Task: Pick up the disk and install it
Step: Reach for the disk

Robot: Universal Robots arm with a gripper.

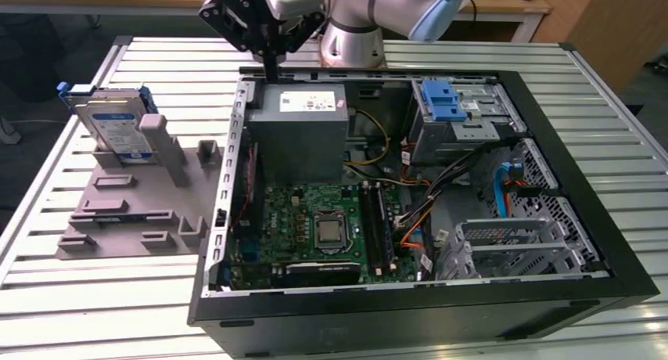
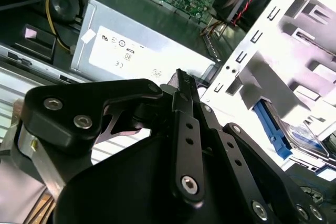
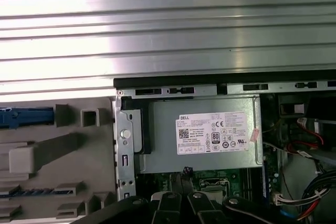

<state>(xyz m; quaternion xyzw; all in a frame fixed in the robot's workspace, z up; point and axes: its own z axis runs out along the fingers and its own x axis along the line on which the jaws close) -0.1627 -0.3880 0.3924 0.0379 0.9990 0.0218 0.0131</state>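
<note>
Your claw (image 1: 271, 65) hangs over the back corner of the open case (image 1: 584, 153), just above the power supply (image 1: 303, 129), its fingers pressed together and holding nothing. The second wrist view shows the fingers (image 2: 182, 85) meeting at the tips.

The disk (image 1: 113, 125) stands upright in the grey holder (image 1: 136, 211) on the table (image 1: 62, 313), well apart from the claw toward the exterior view's left. Its blue frame also shows in the first wrist view (image 3: 26, 116).

The step in hand looks like the reach for the pick, and it will likely go best if you clear the case wall before you travel across. Spread the fingers before you come down, not at the last moment. Centre over the disk's top edge and line the pads up with its flat faces. The holder's posts stand close beside the disk, so a slanted approach risks a knock; a plumb descent and a straight lift suit it better.
</note>
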